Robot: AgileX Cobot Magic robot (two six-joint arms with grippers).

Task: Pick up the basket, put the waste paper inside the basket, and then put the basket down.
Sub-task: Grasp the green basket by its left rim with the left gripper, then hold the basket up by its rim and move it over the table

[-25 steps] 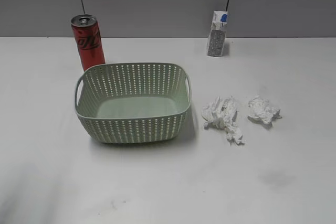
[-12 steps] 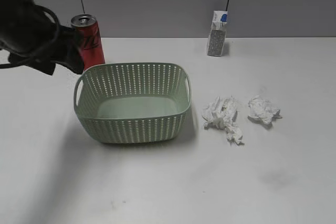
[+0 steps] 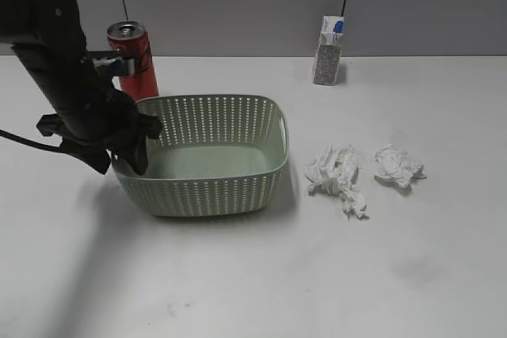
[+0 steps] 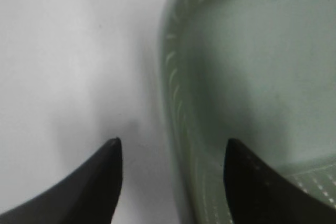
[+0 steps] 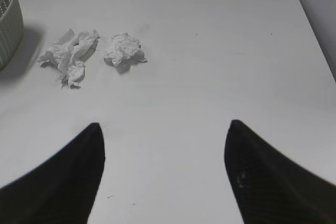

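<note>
The sage-green slotted basket point(image 3: 202, 154) stands on the white table left of centre. My left gripper point(image 3: 123, 165) is open and straddles its left rim: in the left wrist view the gripper point(image 4: 172, 148) has one finger outside the basket wall point(image 4: 176, 103) and one inside. Two crumpled white waste paper wads lie right of the basket, a larger one point(image 3: 337, 176) and a smaller one point(image 3: 396, 165). The right wrist view shows both wads point(image 5: 71, 56) point(image 5: 123, 49), with my right gripper point(image 5: 164, 129) open and empty well short of them. The right arm is out of the exterior view.
A red soda can point(image 3: 133, 61) stands just behind the basket's left corner, close to my left arm. A small white-and-grey carton with a blue top point(image 3: 328, 51) stands at the back. The table's right edge meets a wall point(image 5: 315, 3).
My left arm came in from the upper left and dropped to the basket's left rim. The basket, the paper wads, the can and the carton have not moved.
</note>
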